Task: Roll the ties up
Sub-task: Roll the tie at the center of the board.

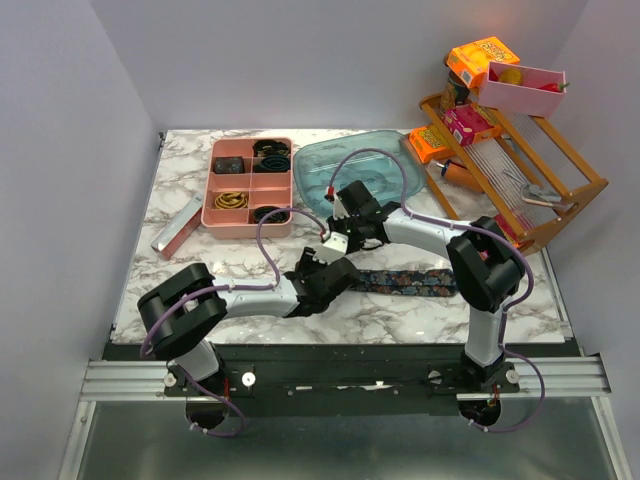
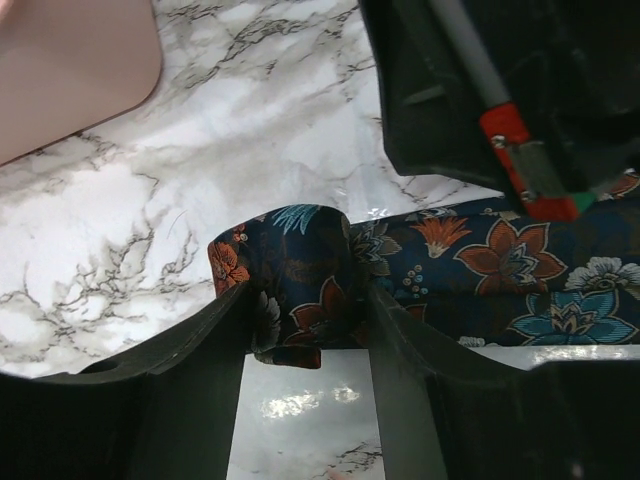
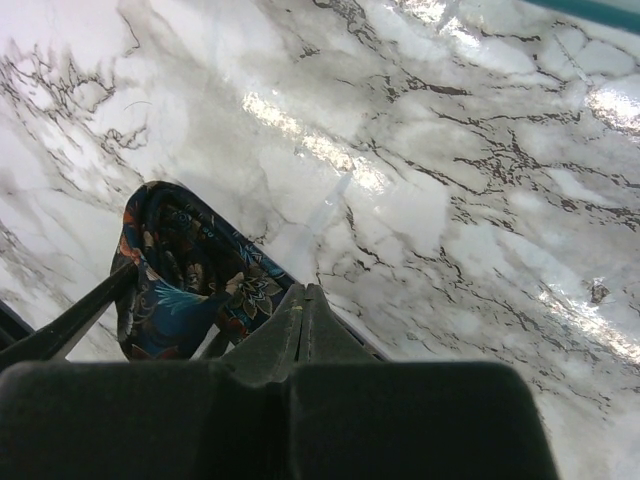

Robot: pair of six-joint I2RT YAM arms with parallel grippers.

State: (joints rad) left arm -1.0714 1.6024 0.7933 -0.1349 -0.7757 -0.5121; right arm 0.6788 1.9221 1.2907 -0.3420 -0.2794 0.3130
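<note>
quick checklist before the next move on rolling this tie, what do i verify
1. Roll started: ok. The rolled end of the tie is curled over.
2. Left end effector placed: ok. Its fingers stand on either side of the rolled end.
3. Left grip firm: cannot tell.
4. Right end effector free: ok. It is shut, holds nothing and sits beside the rolled end.
5. Unrolled length: ok. It lies flat and straight on the table.
6. Pink tray out of the way: ok. It is apart from the tie.
</note>
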